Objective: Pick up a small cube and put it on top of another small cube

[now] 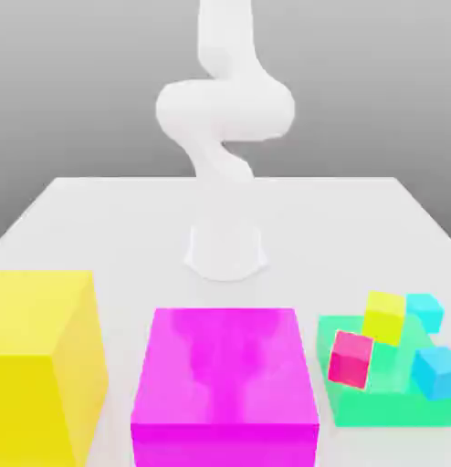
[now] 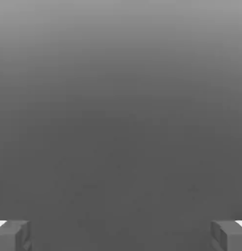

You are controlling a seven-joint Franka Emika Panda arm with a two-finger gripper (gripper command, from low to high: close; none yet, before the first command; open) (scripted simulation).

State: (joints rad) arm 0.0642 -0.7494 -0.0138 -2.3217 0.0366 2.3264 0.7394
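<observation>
Several small cubes rest on a green block (image 1: pixel 384 409) at the near end of the exterior view's right: a pink one (image 1: pixel 351 358), a yellow one (image 1: pixel 385 316), a cyan one (image 1: pixel 424 311) and a blue one (image 1: pixel 437 371). The pink and yellow cubes sit tilted. My white arm (image 1: pixel 225 119) rises from its base (image 1: pixel 226 251) at the table's middle and curls upward past the picture's upper edge. In the hand view my gripper (image 2: pixel 121 235) is open, its grey fingertips (image 2: pixel 12 235) far apart with nothing between them, facing plain grey background.
A large yellow cube (image 1: pixel 37 365) stands at the near end of the exterior view's left, with a large magenta cube (image 1: pixel 225 378) beside it in the middle. The white table (image 1: pixel 357 219) stretches behind them around the arm's base.
</observation>
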